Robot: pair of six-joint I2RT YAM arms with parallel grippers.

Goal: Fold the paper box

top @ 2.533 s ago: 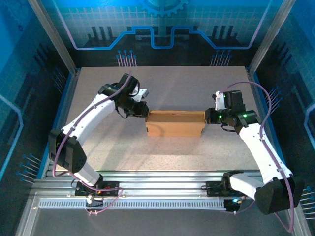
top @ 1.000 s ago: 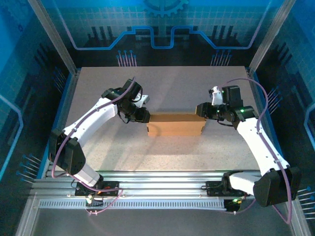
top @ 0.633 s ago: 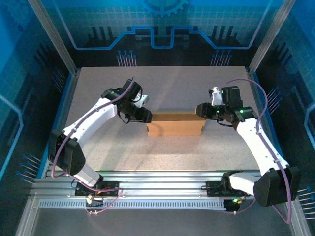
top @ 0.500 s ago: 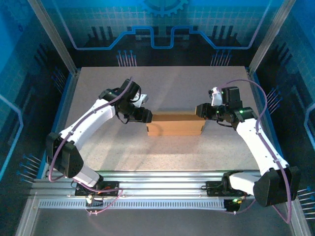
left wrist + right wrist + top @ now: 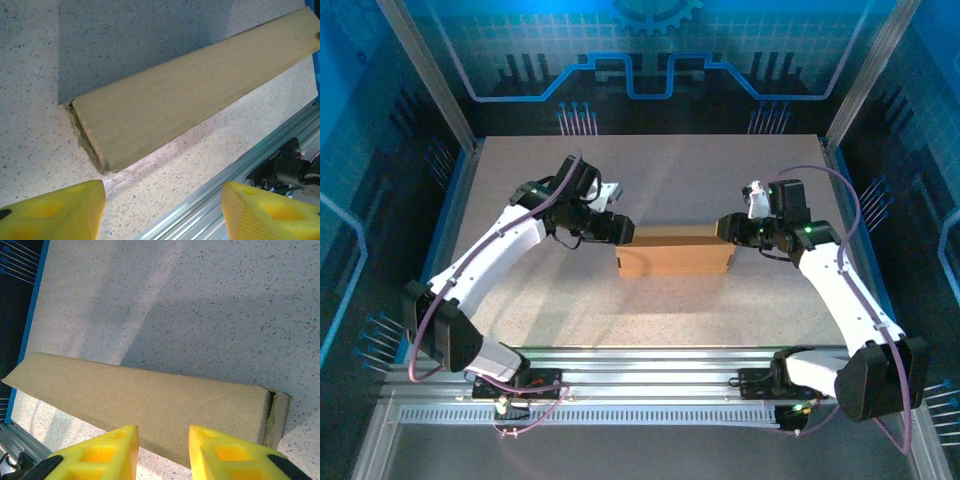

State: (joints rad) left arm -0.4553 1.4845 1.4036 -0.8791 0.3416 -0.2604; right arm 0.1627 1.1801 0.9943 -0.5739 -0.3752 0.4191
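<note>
I see my left fingers [image 5: 55,212] wide and empty, my right fingers [image 5: 225,452] narrowly parted, at either end of the paper box [image 5: 190,95].

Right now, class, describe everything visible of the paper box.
The paper box is plain brown unmarked cardboard, a shallow closed rectangle lying flat on the speckled table, with rough flap edges at its ends. The left gripper hangs open just off its left end; the right gripper is at its right end, contact unclear.
</note>
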